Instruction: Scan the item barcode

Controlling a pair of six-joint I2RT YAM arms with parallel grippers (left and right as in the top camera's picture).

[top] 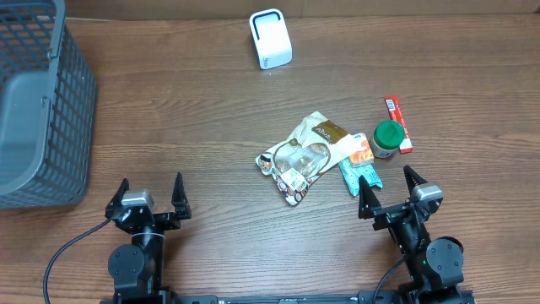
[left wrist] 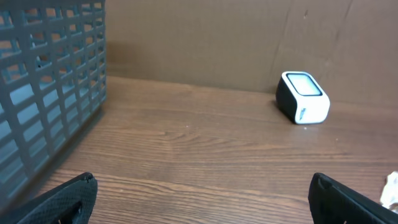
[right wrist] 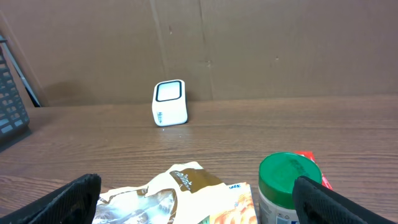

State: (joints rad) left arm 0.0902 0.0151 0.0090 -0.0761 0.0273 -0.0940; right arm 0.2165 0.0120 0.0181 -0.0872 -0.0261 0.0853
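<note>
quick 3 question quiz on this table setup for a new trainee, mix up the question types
1. True or false: the left claw and the right claw are both open and empty.
2. Which thing sits on the robot's left side of the table? A. grey basket B. snack bag C. red packet
3. Fill in: seen from the robot, the white scanner stands near the table's ___ edge.

Key: 1 true; 2 A; 3 far

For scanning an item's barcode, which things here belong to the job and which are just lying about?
Job: white barcode scanner; candidate items: clear-and-brown snack bag, teal packet, green-lidded jar, red stick packet.
Lying about: grey plastic basket, which the task does not mention.
</note>
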